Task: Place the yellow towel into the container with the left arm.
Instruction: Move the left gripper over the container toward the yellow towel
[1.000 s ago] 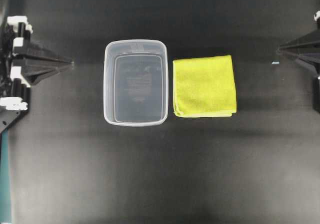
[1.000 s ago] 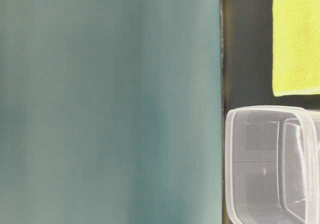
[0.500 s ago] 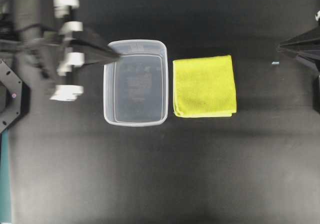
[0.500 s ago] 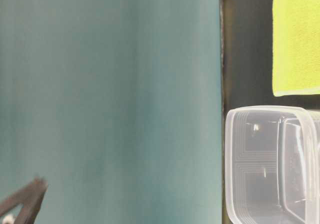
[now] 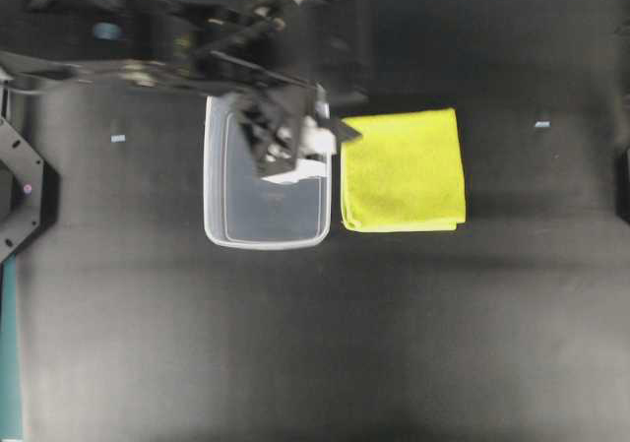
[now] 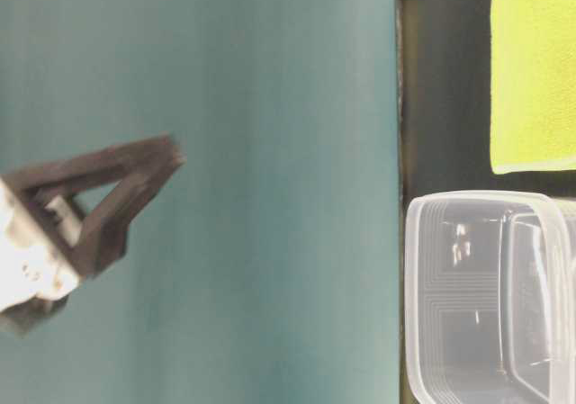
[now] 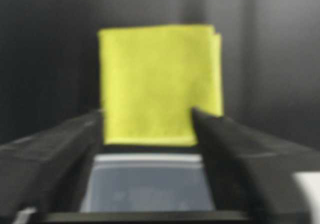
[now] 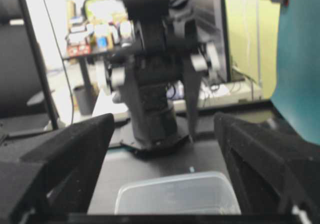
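The yellow towel [image 5: 404, 171] lies folded flat on the black table, just right of the clear container [image 5: 266, 237], which has nothing in it. My left gripper [image 5: 335, 129] is blurred with motion. It hangs above the container's upper right corner, with its tip at the towel's left edge. In the left wrist view the gripper [image 7: 147, 112] is open and holds nothing; the towel [image 7: 157, 79] lies ahead beyond the container rim [image 7: 145, 159]. The table-level view shows the gripper [image 6: 166, 159], the towel [image 6: 535, 71] and the container [image 6: 468, 199]. My right gripper [image 8: 164, 118] is open, facing the container [image 8: 170, 184].
The left arm's base [image 8: 150, 109] stands behind the container in the right wrist view. Small tape marks [image 5: 541, 124] lie on the black table. A teal surface [image 6: 270, 80] fills most of the table-level view.
My left arm has swung from the table's left edge rightward over the container to the towel's edge. The right gripper has left the overhead view. Towel and container have not moved.
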